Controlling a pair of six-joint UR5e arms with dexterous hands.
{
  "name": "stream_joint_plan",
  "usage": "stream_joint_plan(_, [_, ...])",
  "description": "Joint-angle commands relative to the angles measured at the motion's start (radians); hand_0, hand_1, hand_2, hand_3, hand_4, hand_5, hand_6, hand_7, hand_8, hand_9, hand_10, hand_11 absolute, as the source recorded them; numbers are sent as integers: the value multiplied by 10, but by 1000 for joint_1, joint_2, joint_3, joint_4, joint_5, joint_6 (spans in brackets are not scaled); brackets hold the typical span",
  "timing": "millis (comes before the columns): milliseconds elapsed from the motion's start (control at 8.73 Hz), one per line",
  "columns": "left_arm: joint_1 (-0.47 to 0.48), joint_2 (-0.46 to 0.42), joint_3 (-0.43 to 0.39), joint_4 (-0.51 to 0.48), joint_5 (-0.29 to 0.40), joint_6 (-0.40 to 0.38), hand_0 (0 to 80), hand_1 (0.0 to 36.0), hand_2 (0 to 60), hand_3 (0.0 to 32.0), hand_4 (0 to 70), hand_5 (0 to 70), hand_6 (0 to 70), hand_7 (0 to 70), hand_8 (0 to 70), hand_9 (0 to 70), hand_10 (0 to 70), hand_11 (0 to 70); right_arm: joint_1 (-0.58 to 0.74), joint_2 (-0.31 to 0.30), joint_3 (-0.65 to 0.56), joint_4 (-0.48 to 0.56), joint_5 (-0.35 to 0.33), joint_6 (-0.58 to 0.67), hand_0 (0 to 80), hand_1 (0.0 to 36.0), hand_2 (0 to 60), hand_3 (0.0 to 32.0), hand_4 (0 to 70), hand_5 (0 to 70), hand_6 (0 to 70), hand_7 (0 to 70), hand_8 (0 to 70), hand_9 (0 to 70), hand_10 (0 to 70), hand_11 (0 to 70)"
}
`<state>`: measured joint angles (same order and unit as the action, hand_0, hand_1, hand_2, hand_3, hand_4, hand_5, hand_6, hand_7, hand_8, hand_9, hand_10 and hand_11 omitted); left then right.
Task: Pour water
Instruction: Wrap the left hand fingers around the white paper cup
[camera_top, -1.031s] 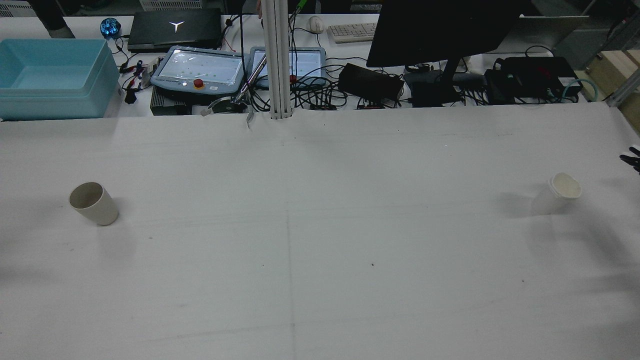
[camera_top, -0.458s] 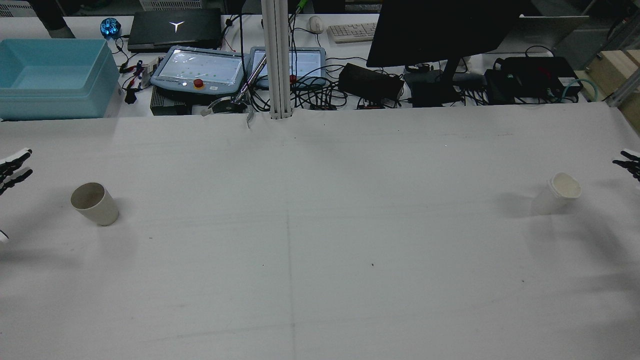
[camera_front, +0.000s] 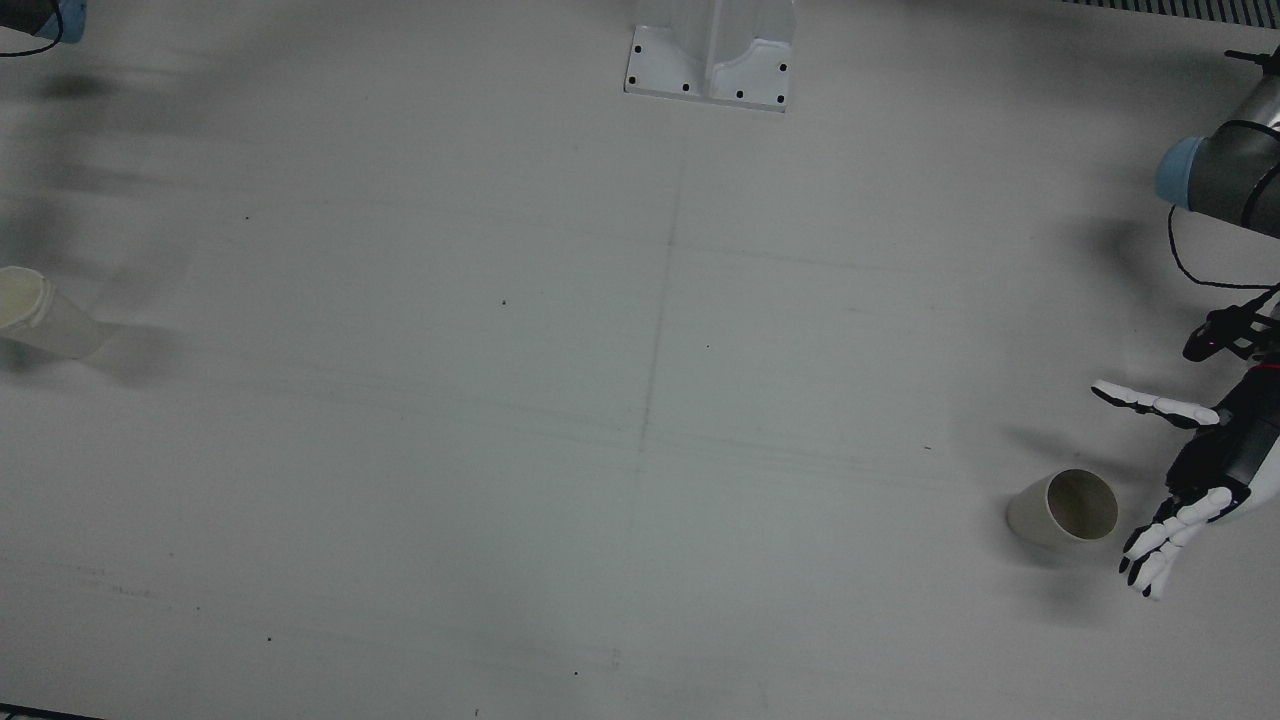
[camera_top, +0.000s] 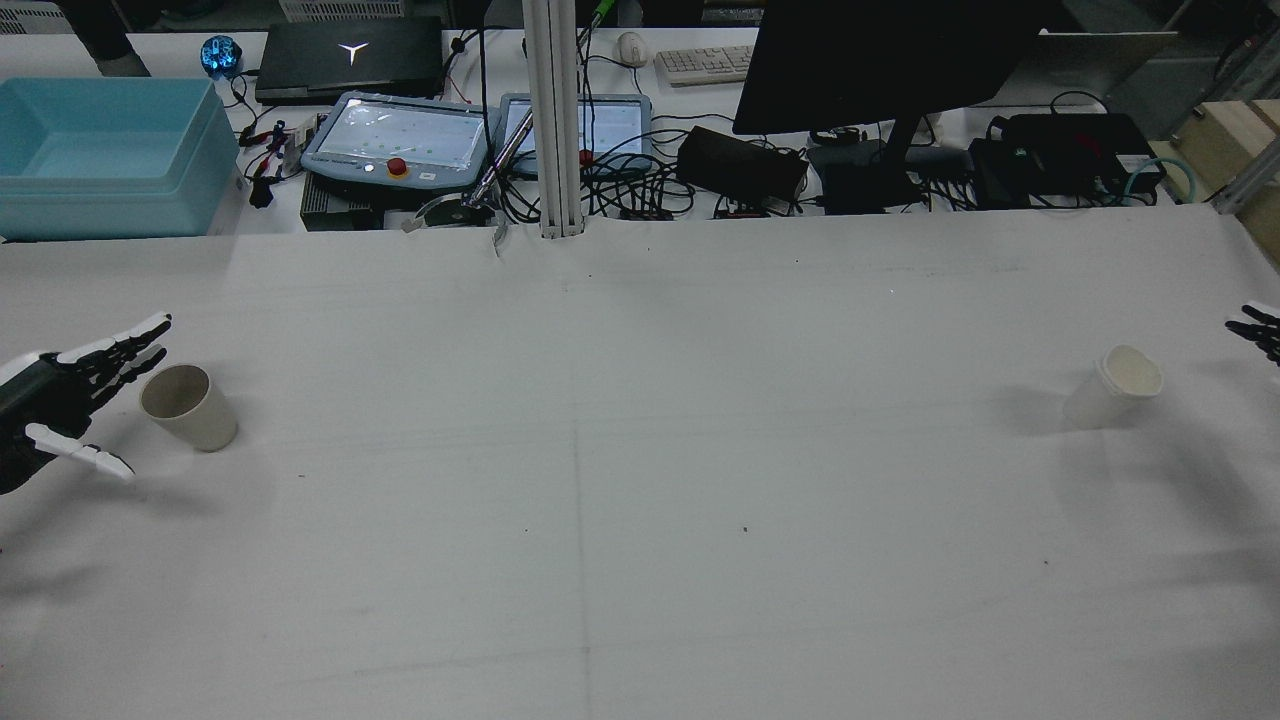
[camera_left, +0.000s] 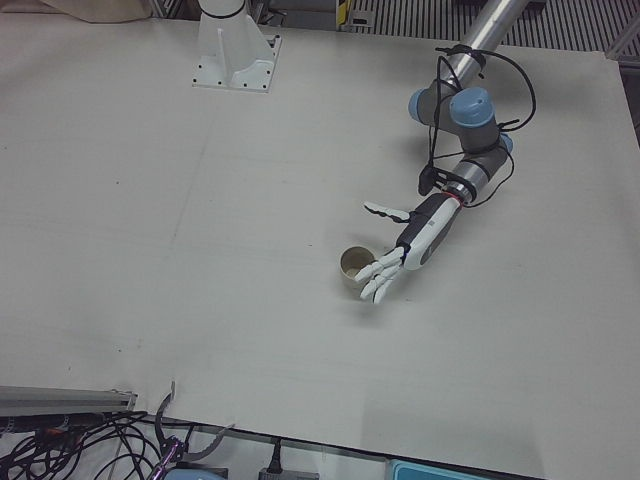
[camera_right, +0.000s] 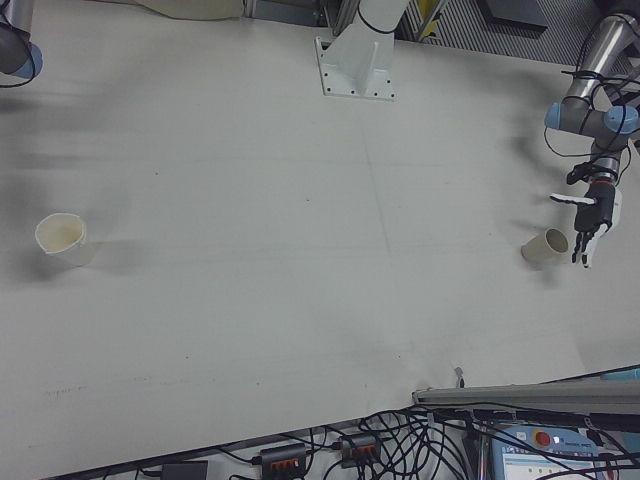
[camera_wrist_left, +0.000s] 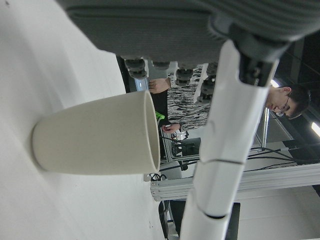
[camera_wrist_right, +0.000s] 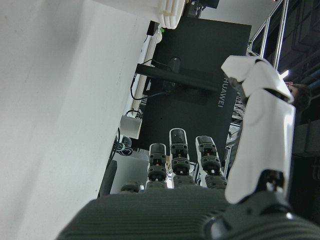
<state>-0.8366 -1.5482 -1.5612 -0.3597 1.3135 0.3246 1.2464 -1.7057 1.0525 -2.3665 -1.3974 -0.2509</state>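
Approach phase: the left hand is spread, holds nothing, and sits just beside the beige cup. The cup stands just beyond the tips of the long fingers and the thumb, with no contact visible. To complete the grasp well, advance the palm until the cup wall meets it, then close fingers and thumb evenly around the mid-body. Closing too near the rim would likely deform it; closing off-centre could tip the cup. Hold it upright during the lift.

The right hand shows only its fingertips at the edge of the rear view. Its own camera shows the fingers extended and apart, holding nothing. The white cup stands some way inboard of it, clearly apart, on the worktop. The same approach probably applies there.

Beige cup: tapered, smooth, matte, wider at the open mouth, upright on its narrow base. Its interior looks darker; any contents cannot be seen. White cup: a ridged rim suggests stacked, thin-walled cups. Both probably crush easily under excess grip.
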Motion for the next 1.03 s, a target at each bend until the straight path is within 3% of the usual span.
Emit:
stream_joint_plan(0, [22, -18, 15, 24, -20, -9, 800, 262, 0, 0, 278, 0, 91, 41, 8, 0, 34, 82, -1, -2, -2, 0, 0, -1, 539, 251, 290, 0, 137, 87, 201, 205, 128, 173, 0, 0])
stream_joint_plan(344, [22, -36, 62, 7, -20, -10, 800, 283, 0, 0, 284, 0, 97, 47, 9, 0, 34, 84, -1, -5, -2, 0, 0, -1, 539, 249, 278, 0, 125, 86, 194, 195, 128, 173, 0, 0])
stream_joint_plan(573, [22, -61, 124, -16, -20, -22, 800, 263, 0, 0, 251, 0, 86, 32, 7, 0, 24, 68, -1, -5, -2, 0, 0, -1, 537, 247, 276, 0, 122, 86, 194, 199, 129, 176, 0, 0])
stream_joint_plan(916, [22, -94, 179, -12, -20, -22, 800, 271, 0, 0, 251, 0, 87, 31, 7, 0, 25, 70, -1, -5, -2, 0, 0, -1, 542, 252, 280, 0, 123, 87, 196, 201, 128, 174, 0, 0])
